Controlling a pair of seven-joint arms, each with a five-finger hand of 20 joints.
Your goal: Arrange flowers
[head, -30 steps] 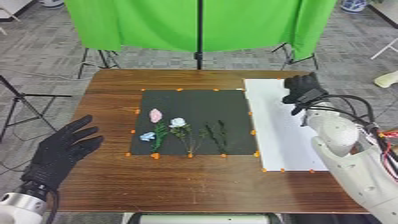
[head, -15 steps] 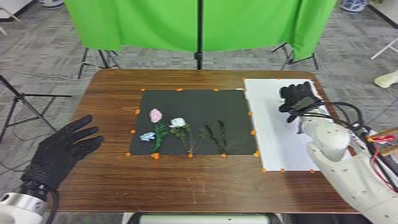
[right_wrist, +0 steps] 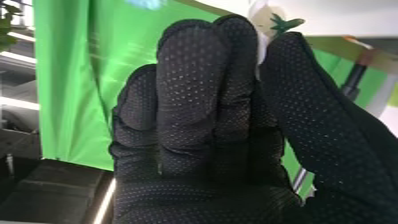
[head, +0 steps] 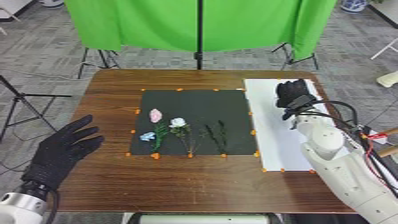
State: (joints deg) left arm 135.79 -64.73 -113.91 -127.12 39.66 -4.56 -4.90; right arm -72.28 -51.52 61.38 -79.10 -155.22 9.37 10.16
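Observation:
Over the upper part of the white sheet (head: 271,120) is my right hand (head: 293,94). In the right wrist view, the thumb and fingers of my right hand (right_wrist: 191,115) pinch a white flower with a small green calyx (right_wrist: 284,23) at their tips. On the black mat (head: 195,102) lie a pink flower (head: 155,115), a blue flower (head: 147,135) and another white flower (head: 178,122), with green stems below them. Two dark stems (head: 213,138) lie on the mat's right part. My left hand (head: 60,150) is open beside the mat, over the table's left edge.
The brown table (head: 204,185) has orange markers (head: 155,156) around the mat and sheet. A green curtain (head: 142,25) hangs on a stand beyond the far edge. Tripod legs (head: 18,102) stand on the floor at the left.
My right hand has shifted left over the white sheet, with its forearm following. My left hand and the flowers on the mat have kept still.

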